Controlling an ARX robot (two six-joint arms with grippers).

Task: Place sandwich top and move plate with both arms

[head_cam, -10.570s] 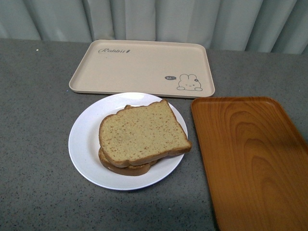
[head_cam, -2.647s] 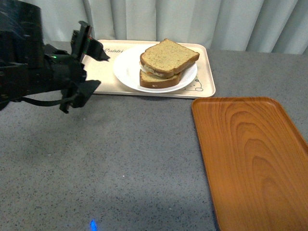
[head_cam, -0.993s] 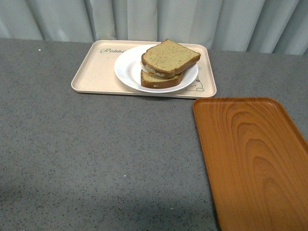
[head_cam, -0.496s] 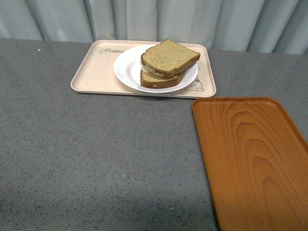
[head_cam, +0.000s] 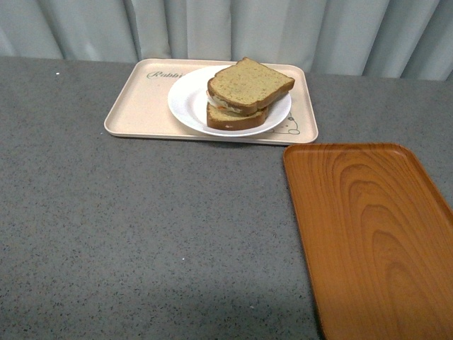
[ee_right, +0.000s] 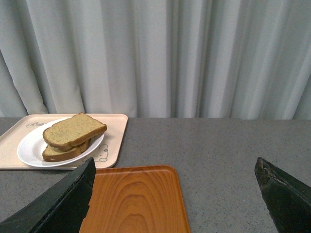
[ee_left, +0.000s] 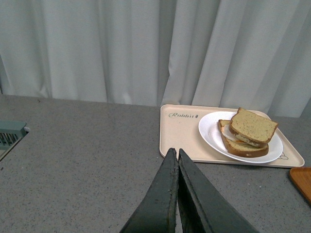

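Observation:
The sandwich top (head_cam: 249, 83), a tan speckled slice with brown crust, lies on a lower slice with white filling. The stack sits on the white plate (head_cam: 187, 103), which rests on the beige rabbit tray (head_cam: 134, 106) at the back of the table. Neither arm shows in the front view. In the left wrist view my left gripper (ee_left: 175, 153) is shut and empty, well back from the plate (ee_left: 211, 136) and sandwich top (ee_left: 252, 126). In the right wrist view my right gripper (ee_right: 175, 170) is open and empty above the wooden tray, with the plate (ee_right: 29, 148) and sandwich top (ee_right: 73, 128) far off.
An orange-brown wooden tray (head_cam: 368, 227) lies at the front right, also in the right wrist view (ee_right: 136, 199). A grey curtain (head_cam: 233, 28) hangs behind the grey speckled table (head_cam: 141, 227). A teal-edged object (ee_left: 9, 133) sits at one side of the left wrist view.
The plate with the sandwich went from the table's middle onto the rabbit tray. The left arm, beside the tray 2.6 s ago, has left the front view. Nothing has moved in the last second.

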